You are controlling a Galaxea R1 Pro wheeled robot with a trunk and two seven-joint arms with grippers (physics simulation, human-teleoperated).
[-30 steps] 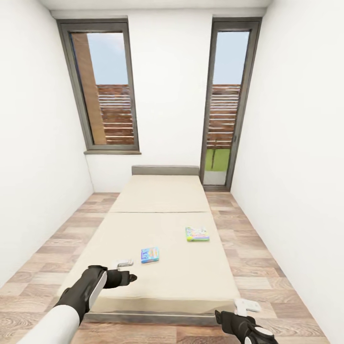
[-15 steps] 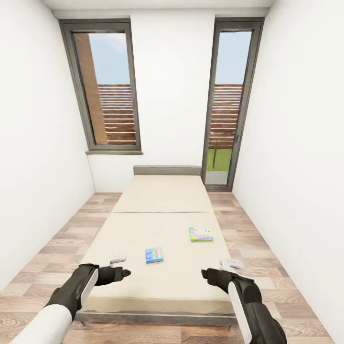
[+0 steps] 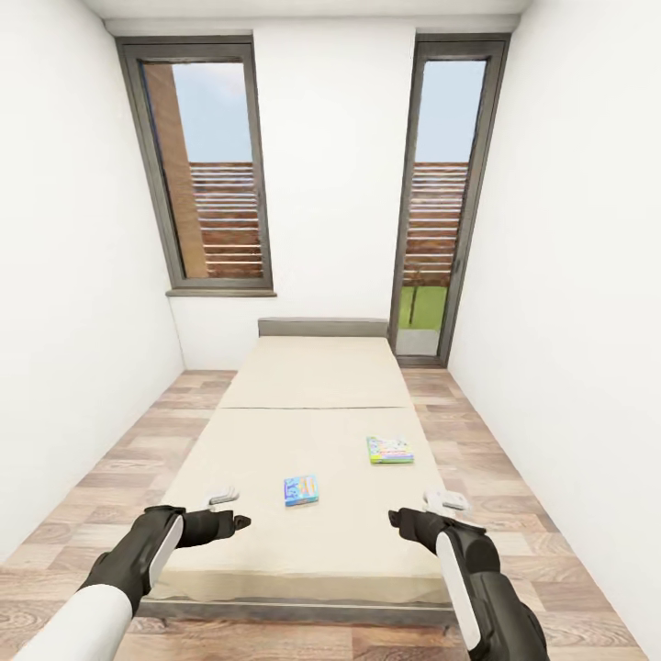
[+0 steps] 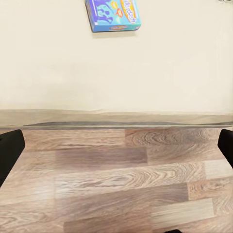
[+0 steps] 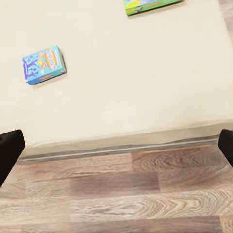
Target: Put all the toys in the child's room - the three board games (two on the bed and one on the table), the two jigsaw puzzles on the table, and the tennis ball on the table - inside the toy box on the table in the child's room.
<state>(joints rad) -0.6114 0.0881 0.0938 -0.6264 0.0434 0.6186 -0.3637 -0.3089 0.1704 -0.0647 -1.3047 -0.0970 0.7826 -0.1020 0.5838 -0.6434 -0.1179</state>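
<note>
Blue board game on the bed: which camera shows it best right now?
The right wrist view: the blue board game lies whole and large on the bed. The left wrist view cuts off its edge; the head view shows it small.

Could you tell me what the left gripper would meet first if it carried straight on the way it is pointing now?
Probably the bed. The left gripper, open and empty, points out over the mattress's near end; its wrist view looks down past the bed edge, with the blue board game farther along. Depth is hard to judge.
</note>
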